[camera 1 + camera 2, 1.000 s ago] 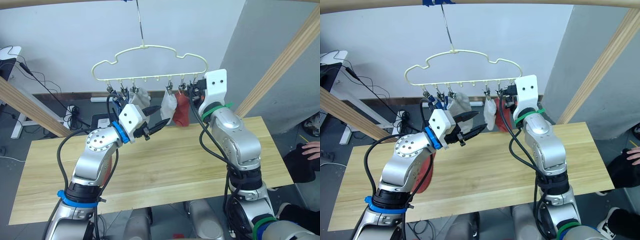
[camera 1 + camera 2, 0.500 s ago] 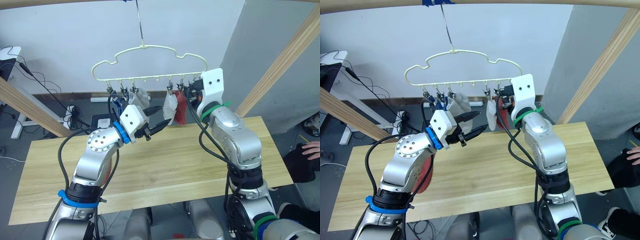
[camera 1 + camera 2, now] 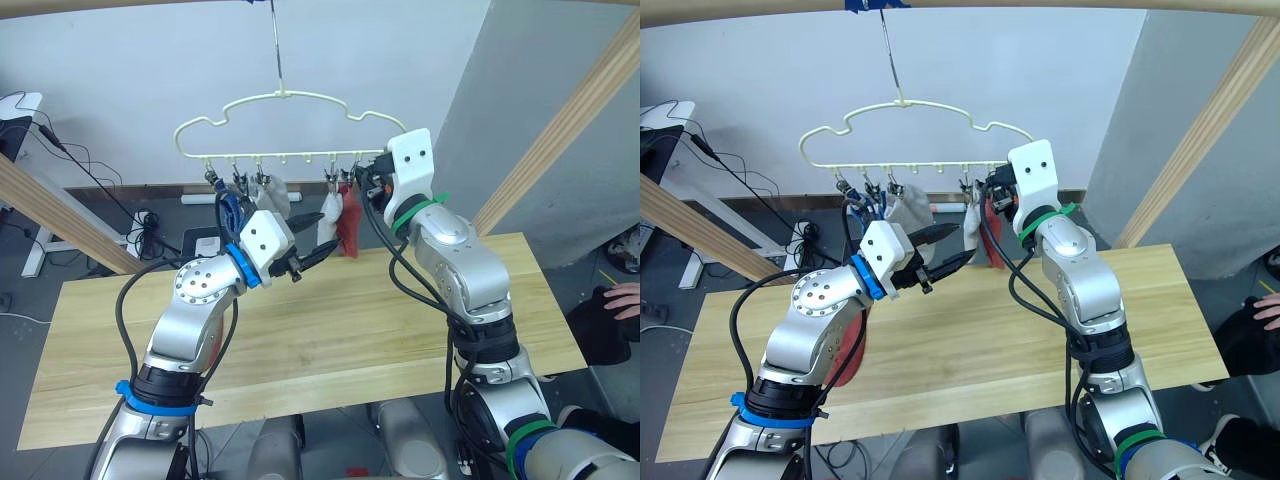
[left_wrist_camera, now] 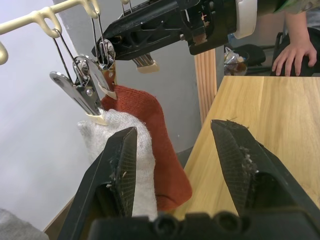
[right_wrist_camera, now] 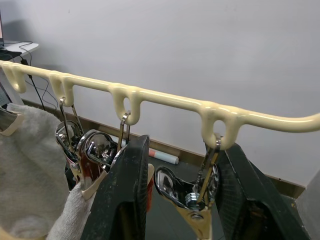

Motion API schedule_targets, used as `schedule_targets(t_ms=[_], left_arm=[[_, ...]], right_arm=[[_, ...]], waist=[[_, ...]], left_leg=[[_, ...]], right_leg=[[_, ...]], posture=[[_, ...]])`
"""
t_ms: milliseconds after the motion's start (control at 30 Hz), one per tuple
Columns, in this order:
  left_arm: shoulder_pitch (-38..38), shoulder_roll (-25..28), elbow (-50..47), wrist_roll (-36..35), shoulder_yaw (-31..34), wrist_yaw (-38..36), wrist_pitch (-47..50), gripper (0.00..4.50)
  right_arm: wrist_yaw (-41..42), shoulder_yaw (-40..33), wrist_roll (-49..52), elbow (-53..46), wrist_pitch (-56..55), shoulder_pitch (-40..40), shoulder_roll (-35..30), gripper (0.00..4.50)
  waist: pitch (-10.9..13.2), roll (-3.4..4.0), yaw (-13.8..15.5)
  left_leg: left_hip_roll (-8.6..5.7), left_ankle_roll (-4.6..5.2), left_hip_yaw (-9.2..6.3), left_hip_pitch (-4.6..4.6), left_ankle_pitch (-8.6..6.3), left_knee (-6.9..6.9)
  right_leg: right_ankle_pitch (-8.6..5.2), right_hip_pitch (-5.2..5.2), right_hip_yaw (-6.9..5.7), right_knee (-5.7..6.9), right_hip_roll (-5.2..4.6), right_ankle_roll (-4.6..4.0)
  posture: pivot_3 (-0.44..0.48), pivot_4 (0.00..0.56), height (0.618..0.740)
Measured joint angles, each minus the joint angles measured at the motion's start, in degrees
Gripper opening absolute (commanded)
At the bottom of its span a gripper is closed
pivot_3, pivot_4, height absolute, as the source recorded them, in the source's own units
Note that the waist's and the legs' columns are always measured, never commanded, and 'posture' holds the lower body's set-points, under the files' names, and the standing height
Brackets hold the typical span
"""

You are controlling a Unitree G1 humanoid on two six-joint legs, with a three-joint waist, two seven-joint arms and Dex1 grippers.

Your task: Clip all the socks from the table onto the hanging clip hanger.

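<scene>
The clip hanger (image 3: 290, 125) hangs over the table (image 3: 330, 330). A red sock (image 4: 150, 130) and a grey sock (image 4: 130, 150) are clipped side by side under it. The right gripper (image 5: 182, 200) has open fingers around one empty clip (image 5: 192, 197). The left gripper (image 4: 175, 155) is open in front of the socks, holding nothing.

Black cables (image 3: 95, 185) trail along the floor below a white wall (image 3: 130, 70).

Both arms raised; left pincer (image 3: 312, 251) fingers spread, empty; right pincer (image 4: 117, 44) fingers apart.
</scene>
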Motion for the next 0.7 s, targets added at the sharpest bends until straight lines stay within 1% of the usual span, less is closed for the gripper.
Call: schedule_targets(t_ms=[67, 167, 267, 333, 467, 567, 600, 700], left_arm=[[0.08, 0.00, 0.00, 0.01, 0.00, 0.04, 0.00, 2.59], [0.19, 0.00, 0.00, 0.24, 0.00, 0.21, 0.00, 2.59], [0.40, 0.00, 0.00, 0.45, 0.01, 0.60, 0.00, 2.59], [0.40, 0.00, 0.00, 0.57, 0.01, 1.03, 0.00, 2.59], [0.54, -0.01, 0.00, 1.00, 0.06, 1.97, 0.00, 2.59], [1.34, -0.12, 0.17, 2.29, 0.42, 4.65, 0.00, 2.59], [2.32, -0.41, 0.17, 3.24, 1.17, 6.67, -0.06, 2.59], [6.21, -0.66, 0.48, 4.12, 4.40, 10.95, 0.26, 3.11]], right_arm=[[-0.10, -0.02, -0.05, 0.01, -0.27, 0.00, 0.05, 1.79], [-0.46, -0.06, -0.34, 0.02, -0.37, 0.00, 0.09, 1.24], [-1.09, -0.11, -0.49, 0.01, -0.41, 0.00, 0.07, 0.40], [-1.18, -0.12, -0.51, 0.01, -0.41, 0.00, 0.03, 0.01], [-1.23, -0.14, -0.50, 0.01, -0.41, 0.01, 0.00, 0.01], [-1.24, -0.18, -0.48, 0.01, -0.41, 0.01, -0.02, 0.01], [-1.22, -0.17, -0.45, 0.01, -0.41, 0.01, -0.01, 0.01], [-1.22, -0.29, -0.46, 0.01, -0.52, 0.01, -0.11, 0.00]], waist=[[0.00, 0.00, 0.00], [0.00, 0.00, 0.00], [0.00, 0.00, 0.00], [0.00, 0.00, 0.00], [0.00, 0.00, 0.00], [0.00, 0.00, 0.00], [0.00, 0.00, -0.05], [0.00, 0.00, -0.15]], left_leg=[[0.00, 0.00, 0.00, 0.00, 0.00, 0.00], [0.00, 0.00, 0.00, 0.00, 0.00, 0.00], [0.00, 0.00, -0.01, 0.00, 0.00, 0.00], [0.00, 0.00, 0.00, 0.00, 0.00, 0.00], [0.00, 0.00, 0.00, 0.00, 0.00, 0.00], [0.00, 0.00, -0.01, 0.01, 0.00, 0.00], [0.01, 0.00, 0.01, 0.01, 0.00, 0.00], [0.03, 0.00, 0.00, 0.01, 0.00, 0.00]], right_leg=[[0.00, 0.00, 0.00, 0.00, 0.00, 0.00], [0.00, 0.00, 0.00, 0.01, 0.00, 0.00], [0.00, 0.00, 0.00, 0.01, 0.00, 0.00], [0.00, 0.00, 0.00, 0.01, 0.00, 0.00], [0.00, 0.00, 0.00, 0.01, 0.00, 0.00], [0.00, 0.00, 0.00, 0.01, 0.00, 0.00], [0.00, 0.00, 0.01, 0.01, 0.00, 0.00], [0.00, -0.02, 0.01, 0.03, 0.00, 0.00]], posture=[[-0.204, 0.286, 0.740], [-0.205, 0.286, 0.740], [-0.205, 0.286, 0.740], [-0.206, 0.285, 0.740], [-0.209, 0.284, 0.740], [-0.212, 0.284, 0.740], [-0.212, 0.283, 0.740], [-0.213, 0.285, 0.740]])
